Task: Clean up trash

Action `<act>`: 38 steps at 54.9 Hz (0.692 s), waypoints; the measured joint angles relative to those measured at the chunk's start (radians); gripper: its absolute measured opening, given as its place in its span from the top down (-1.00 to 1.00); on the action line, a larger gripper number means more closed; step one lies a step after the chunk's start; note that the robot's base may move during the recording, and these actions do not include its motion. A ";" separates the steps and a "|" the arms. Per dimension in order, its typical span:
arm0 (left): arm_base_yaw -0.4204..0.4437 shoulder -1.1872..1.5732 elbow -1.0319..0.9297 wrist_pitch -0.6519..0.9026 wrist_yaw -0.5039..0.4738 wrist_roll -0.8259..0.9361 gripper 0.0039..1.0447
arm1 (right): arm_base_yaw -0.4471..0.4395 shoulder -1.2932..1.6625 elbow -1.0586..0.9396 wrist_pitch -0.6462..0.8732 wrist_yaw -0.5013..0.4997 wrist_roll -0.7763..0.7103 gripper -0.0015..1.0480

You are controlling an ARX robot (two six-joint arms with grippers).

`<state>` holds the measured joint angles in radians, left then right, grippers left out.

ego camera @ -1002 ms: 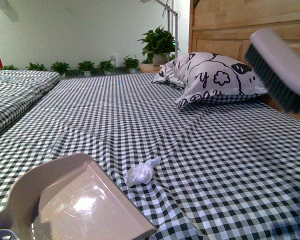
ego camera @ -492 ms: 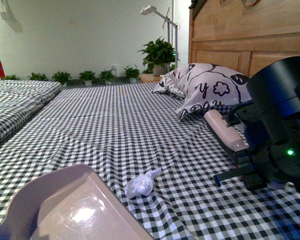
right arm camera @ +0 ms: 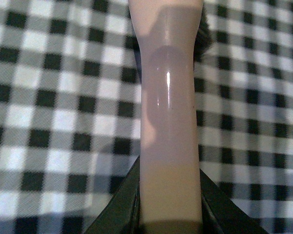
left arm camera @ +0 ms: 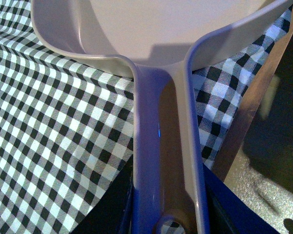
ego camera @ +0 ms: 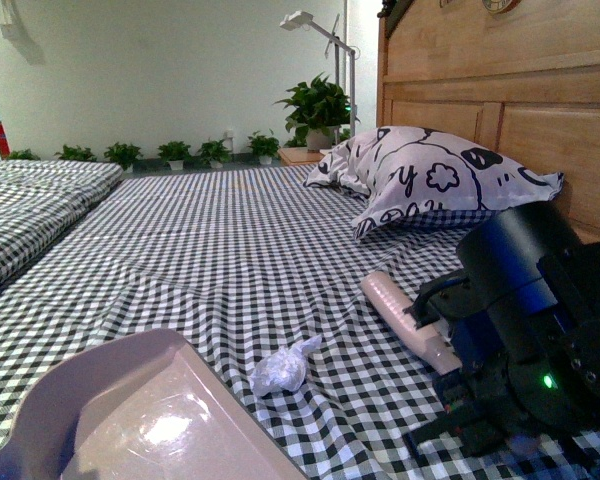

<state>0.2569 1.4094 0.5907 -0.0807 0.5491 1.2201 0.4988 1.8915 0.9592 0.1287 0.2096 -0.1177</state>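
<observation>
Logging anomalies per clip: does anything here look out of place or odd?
Only the trash: a crumpled white wad lying on the checked sheet, between the dustpan and the brush. The sheet is wrinkled around it. Nothing looks spilled or damaged.

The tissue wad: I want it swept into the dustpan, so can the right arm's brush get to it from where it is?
Probably yes. The brush held by the right end effector sits low beside the tissue wad, with only bare checkered sheet between them; the dustpan waits on the other side.
</observation>
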 joint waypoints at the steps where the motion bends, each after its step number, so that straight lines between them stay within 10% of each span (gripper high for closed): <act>1: 0.000 0.000 0.000 0.000 0.000 0.000 0.48 | 0.007 -0.011 -0.011 0.000 -0.019 -0.001 0.62; 38: 0.000 0.000 0.000 0.000 0.000 0.003 0.48 | 0.123 -0.556 -0.247 -0.262 -0.392 0.006 0.62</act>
<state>0.2565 1.4094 0.5907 -0.0807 0.5491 1.2232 0.6216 1.3354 0.7120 -0.1333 -0.1825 -0.1120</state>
